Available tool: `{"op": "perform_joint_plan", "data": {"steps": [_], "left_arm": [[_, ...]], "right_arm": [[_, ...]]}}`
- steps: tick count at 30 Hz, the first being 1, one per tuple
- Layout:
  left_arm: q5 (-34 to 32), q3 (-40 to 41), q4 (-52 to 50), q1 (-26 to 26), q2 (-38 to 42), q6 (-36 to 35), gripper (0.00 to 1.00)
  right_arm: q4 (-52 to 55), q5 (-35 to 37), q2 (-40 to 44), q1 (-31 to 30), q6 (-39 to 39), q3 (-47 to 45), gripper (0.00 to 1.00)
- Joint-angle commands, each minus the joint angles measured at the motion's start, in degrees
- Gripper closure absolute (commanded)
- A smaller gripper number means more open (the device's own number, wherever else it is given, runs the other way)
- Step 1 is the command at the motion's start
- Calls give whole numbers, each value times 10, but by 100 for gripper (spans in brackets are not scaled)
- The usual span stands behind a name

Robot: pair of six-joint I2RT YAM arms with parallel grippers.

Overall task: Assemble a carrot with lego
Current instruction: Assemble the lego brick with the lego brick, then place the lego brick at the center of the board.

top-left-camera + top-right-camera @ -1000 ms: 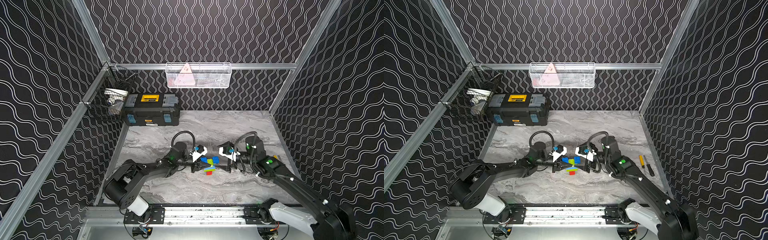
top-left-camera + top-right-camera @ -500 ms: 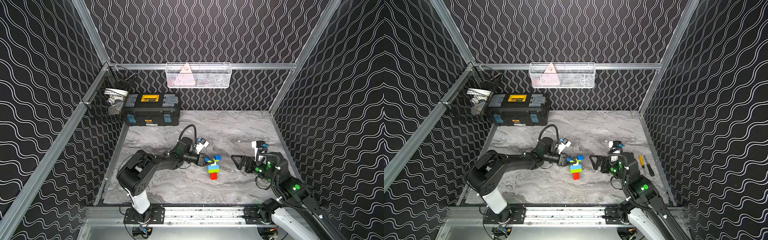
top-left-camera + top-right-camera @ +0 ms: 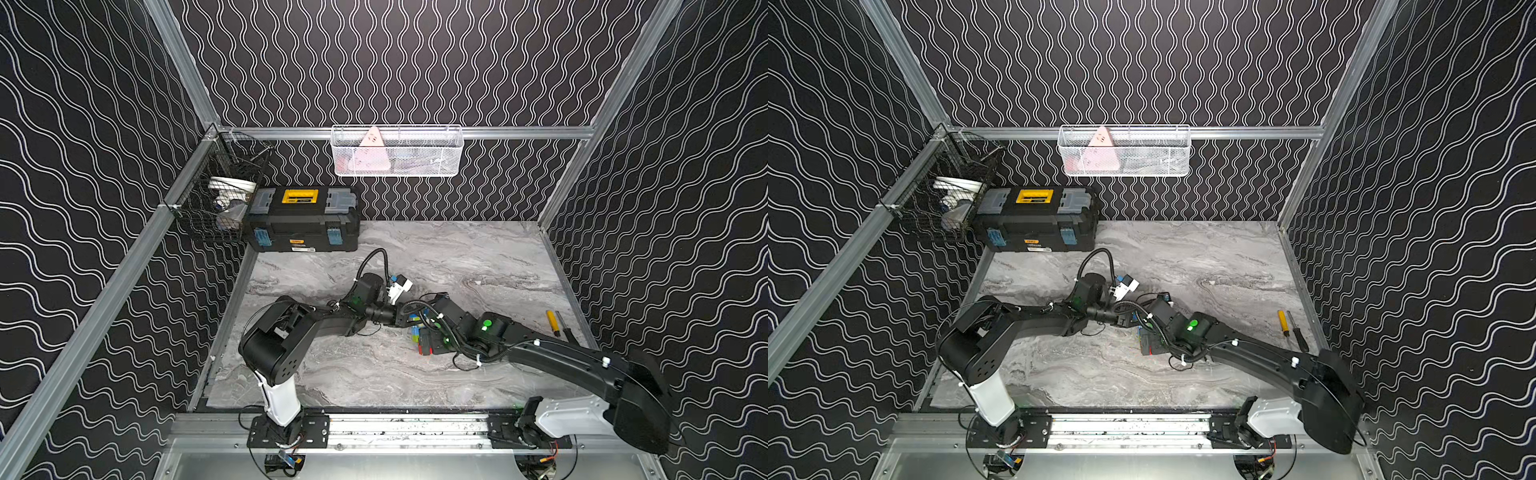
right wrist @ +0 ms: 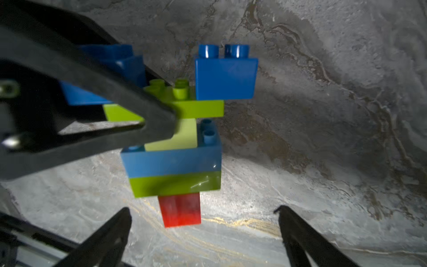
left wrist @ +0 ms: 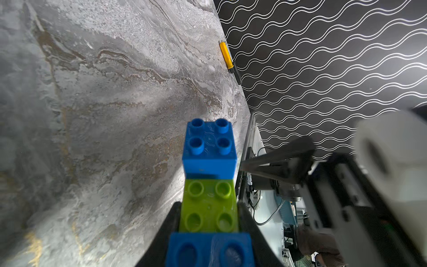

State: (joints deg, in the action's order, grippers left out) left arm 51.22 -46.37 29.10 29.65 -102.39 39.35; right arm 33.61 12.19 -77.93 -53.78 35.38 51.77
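1. Left wrist view: the left fingers (image 5: 167, 228) are clamped on the carrot (image 5: 209, 175). They pinch its upper lime green brick (image 5: 208, 203) from both sides, between the two dark blue bricks (image 5: 209, 143). The surface (image 5: 92, 115) lies behind, and a screwdriver (image 5: 227, 55) rests by the wall.
2. Right wrist view: the right fingers (image 4: 111, 233) stand wide apart and empty, on either side of the red tip (image 4: 181, 209) without touching it. All seven bricks look joined. The tip hangs clear of the surface.
3. Both top views: the carrot (image 3: 423, 349) (image 3: 1147, 343) is near the middle of the surface, slightly toward 5 o'clock, mostly hidden where the two arms meet. The toolbox (image 3: 303, 224) is at 11 o'clock and the screwdriver at 3 o'clock.
4. The stacking seems finished, so this looks like a final check or handover. Next, the right fingers would probably close squarely on the lower layers to press the seams. Otherwise the left fingers would set the figure down and let go. Either way the overhanging dark blue bricks must not be knocked.
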Motion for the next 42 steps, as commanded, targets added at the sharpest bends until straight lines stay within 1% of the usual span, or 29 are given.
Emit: {"op": "perform_joint_plan", "data": {"steps": [1,4,6,10,15,22,23,25,27,28,29,32,34,35,36,39,41,42], "left_arm": [[14,0,28,-1,-2,12,100],[13,1,33,-2,0,13,100],[15,3,38,-2,-1,14,100],[15,3,39,-2,2,15,100],[18,7,49,-2,4,23,100],[22,11,65,-2,7,33,100],[21,12,66,-2,9,35,99],[21,12,63,-3,10,34,79],[22,11,64,-2,11,35,63],[21,12,66,-3,12,37,54],[20,13,66,-4,13,37,47],[16,15,72,-7,20,41,30],[9,20,69,-10,28,38,13],[8,20,64,-12,32,33,10],[6,20,61,-13,37,33,1],[5,24,38,-29,48,26,1],[4,24,-8,-53,63,6,1],[1,24,-40,-72,77,-16,1]], "right_arm": [[-76,12,-29,-3,-9,10,0],[-110,2,-49,-1,-23,15,1],[-110,-12,-64,-1,-30,28,4],[-113,-13,-72,-1,-33,31,18],[-101,3,-69,-1,-40,32,30],[-108,8,-69,-1,-42,28,36],[-108,8,-70,-1,-43,28,36],[-110,15,-70,-1,-41,26,37],[-114,22,-67,0,-39,23,38],[-117,23,-66,1,-40,20,38],[-118,25,-66,1,-39,19,38],[-110,26,-69,6,-39,20,38],[-108,26,-69,10,-38,18,38],[-108,27,-69,12,-37,16,38],[-111,28,-67,14,-35,14,38],[-105,28,-68,27,-32,12,38],[-96,21,-72,40,-28,15,38],[-92,16,-75,46,-28,16,38]]}}
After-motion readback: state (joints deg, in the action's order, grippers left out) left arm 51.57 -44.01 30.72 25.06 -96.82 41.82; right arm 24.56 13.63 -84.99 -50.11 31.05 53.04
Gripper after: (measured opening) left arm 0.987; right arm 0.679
